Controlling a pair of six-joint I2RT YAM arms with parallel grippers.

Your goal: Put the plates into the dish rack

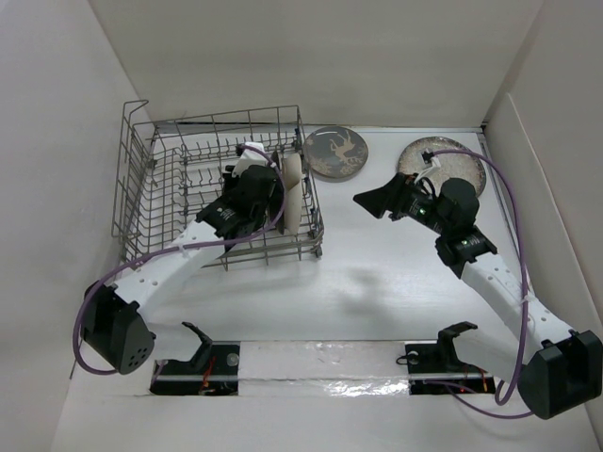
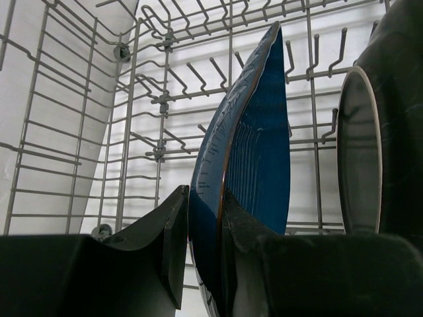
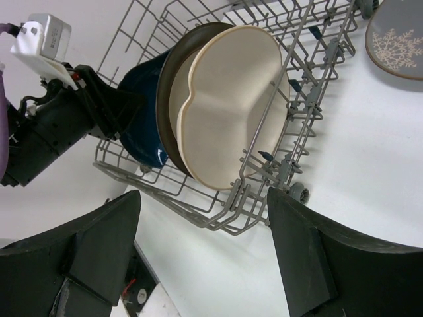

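The dish rack [image 1: 170,188] stands at the far left. A dark blue plate [image 2: 258,152] stands upright in it, and my left gripper [image 2: 205,205] is shut on its upper edge; the gripper also shows in the top view [image 1: 268,205]. Beside it stand the brown-rimmed cream plate [image 3: 173,72] and the cream sectioned plate [image 3: 231,99], seen edge-on from above [image 1: 294,193]. The dark grey deer plate [image 1: 335,153] and the speckled plate [image 1: 452,165] lie flat on the table. My right gripper [image 1: 372,201] is open and empty, hovering right of the rack, facing it.
White walls enclose the table on the left, back and right. The rack's left half [image 2: 86,132] holds only bare tines. A taped strip with two black brackets [image 1: 203,350] runs along the near edge.
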